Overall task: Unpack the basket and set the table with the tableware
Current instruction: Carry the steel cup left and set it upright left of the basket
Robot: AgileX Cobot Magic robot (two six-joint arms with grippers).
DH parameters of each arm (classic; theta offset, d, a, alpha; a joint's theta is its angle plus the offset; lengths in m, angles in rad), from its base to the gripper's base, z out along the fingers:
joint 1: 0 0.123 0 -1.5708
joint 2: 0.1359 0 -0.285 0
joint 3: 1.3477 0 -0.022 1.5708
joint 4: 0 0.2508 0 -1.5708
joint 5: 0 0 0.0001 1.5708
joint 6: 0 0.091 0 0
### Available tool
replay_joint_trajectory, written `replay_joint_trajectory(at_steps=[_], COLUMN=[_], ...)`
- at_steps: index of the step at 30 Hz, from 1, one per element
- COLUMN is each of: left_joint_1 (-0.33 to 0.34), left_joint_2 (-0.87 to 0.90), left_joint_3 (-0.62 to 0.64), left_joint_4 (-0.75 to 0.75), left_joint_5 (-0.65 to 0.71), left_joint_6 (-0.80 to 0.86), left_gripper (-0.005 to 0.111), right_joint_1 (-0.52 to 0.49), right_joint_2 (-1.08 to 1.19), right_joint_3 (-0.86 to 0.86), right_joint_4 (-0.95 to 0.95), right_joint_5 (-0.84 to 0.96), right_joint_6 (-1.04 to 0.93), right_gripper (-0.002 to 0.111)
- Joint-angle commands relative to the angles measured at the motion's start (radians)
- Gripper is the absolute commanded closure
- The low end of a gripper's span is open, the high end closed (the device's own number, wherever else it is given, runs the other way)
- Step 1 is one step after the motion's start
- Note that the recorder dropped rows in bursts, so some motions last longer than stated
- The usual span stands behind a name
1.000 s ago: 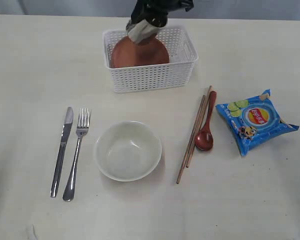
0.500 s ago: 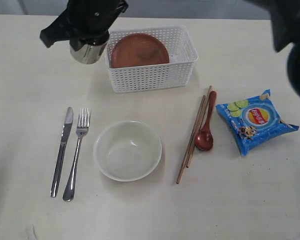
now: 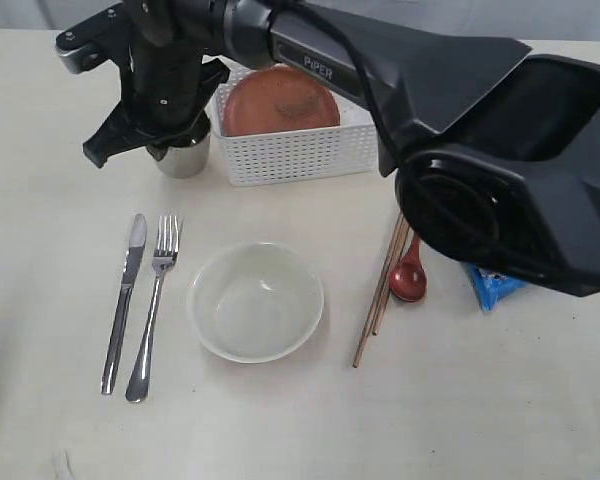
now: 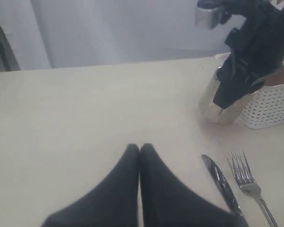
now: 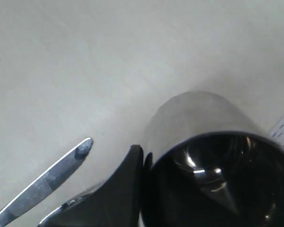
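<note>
Looking from outside, the right gripper (image 3: pixel 178 137) holds the cup (image 3: pixel 185 160) upright on the table (image 3: pixel 60 200), just beside the basket (image 3: pixel 300 160). Knife (image 3: pixel 125 300), fork (image 3: pixel 155 305), bowl (image 3: pixel 255 300), chopsticks (image 3: pixel 375 320) and spoon (image 3: pixel 408 280) are laid out. Only the plate (image 3: pixel 280 100) is left inside. Left wrist: the left gripper (image 4: pixel 139 147) is closed and empty. Right wrist: a finger (image 5: pixel 132 163) hugs the cup's rim.

White basket (image 3: pixel 300 158) holding brown plate (image 3: pixel 280 100), steel cup (image 3: pixel 185 160) upright beside it, knife (image 3: pixel 125 300), fork (image 3: pixel 152 320), bowl (image 3: pixel 255 302), chopsticks (image 3: pixel 373 310), spoon (image 3: pixel 408 282) on table (image 3: pixel 480 400)
</note>
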Motion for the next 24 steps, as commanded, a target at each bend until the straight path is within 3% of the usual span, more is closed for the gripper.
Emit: replay_joint_trajectory(at_steps=[1,14,16,17,18,19,24], left_joint_1=[0.001,0.001,0.001,0.001,0.001,0.001,0.001], left_joint_2=[-0.004,-0.004,-0.004,-0.004,-0.004,-0.004,-0.004], left_joint_3=[0.004,0.004,0.004,0.004,0.004,0.004,0.004], left_joint_4=[-0.002,-0.002,-0.002,-0.002,-0.002,-0.002,-0.002], left_joint_5=[-0.001,-0.001,-0.001,-0.001,-0.001,-0.001,-0.001], left_joint_6=[-0.001,-0.001,-0.001,-0.001,-0.001,-0.001,-0.001], left_gripper=[0.106,0.106,0.106,0.106,0.106,0.106,0.106], right_joint_1=[-0.005,-0.005,-0.007,-0.007,-0.007,-0.007,-0.007], right_joint_2=[0.008,0.046,0.051,0.051,0.051,0.051,0.051], right_joint_3=[-0.036,-0.038,-0.038,-0.038,-0.038,-0.047,-0.119], right_joint_4=[-0.022,0.067,0.064,0.045,0.037,0.037,0.037], right_joint_5=[0.01,-0.039,-0.025,-0.018,-0.016,-0.008,0.031], right_joint_6=[0.01,-0.016,-0.005,0.004,0.009,0.009,0.007], right_gripper=[0.109,0.107,0.087,0.072,0.066,0.062,0.062])
